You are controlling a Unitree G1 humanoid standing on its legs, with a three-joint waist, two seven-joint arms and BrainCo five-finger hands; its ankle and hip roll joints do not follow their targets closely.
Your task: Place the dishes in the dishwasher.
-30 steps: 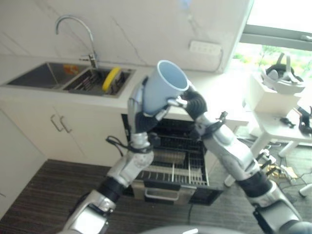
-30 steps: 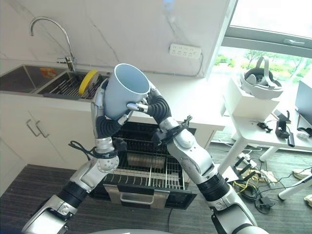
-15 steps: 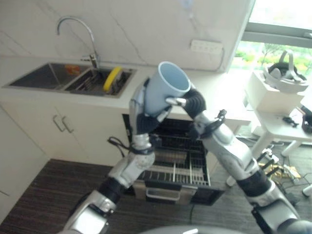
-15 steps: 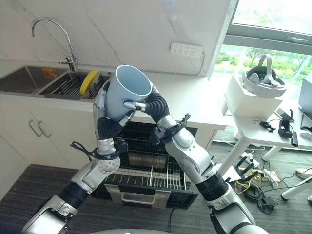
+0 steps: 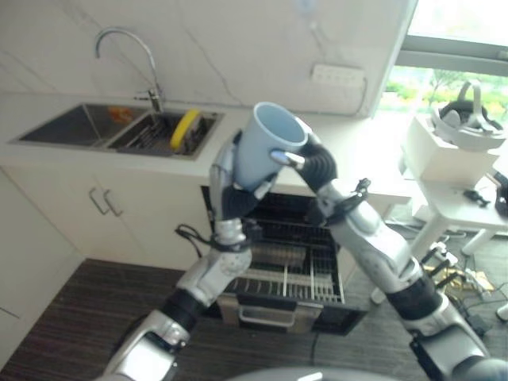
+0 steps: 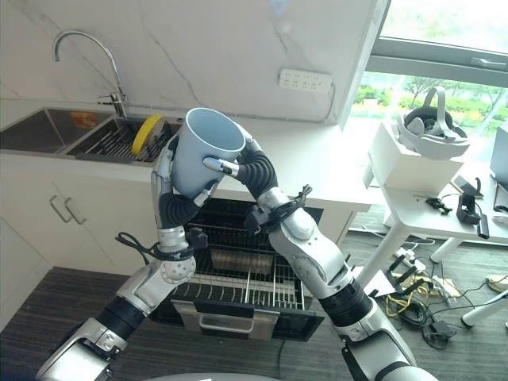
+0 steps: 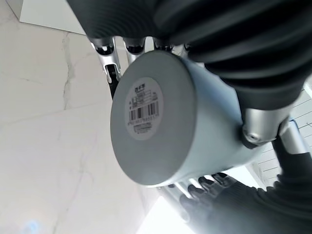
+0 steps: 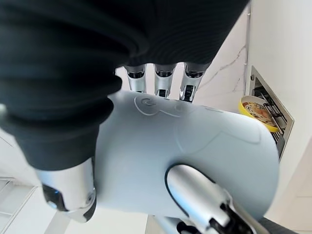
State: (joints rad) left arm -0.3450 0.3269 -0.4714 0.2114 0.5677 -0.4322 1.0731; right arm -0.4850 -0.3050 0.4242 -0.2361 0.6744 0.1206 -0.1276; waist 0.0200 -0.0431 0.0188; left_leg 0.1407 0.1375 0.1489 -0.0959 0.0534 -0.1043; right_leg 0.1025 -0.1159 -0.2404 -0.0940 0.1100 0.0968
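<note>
Pale blue cup (image 6: 198,155) at frame centre, held up above open dishwasher (image 6: 246,274), mouth tilted up. Left hand (image 6: 168,178) wraps fingers round cup's lower wall. Right hand (image 6: 250,171) grips opposite side, thumb on rim. Yellow dish (image 6: 144,133) in sink rack (image 6: 119,141), upper left.

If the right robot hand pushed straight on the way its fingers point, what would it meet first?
The cup: the right robot hand is already curled on it, opposite the left robot hand. Past the cup, probably that left hand; depth is unclear.
</note>
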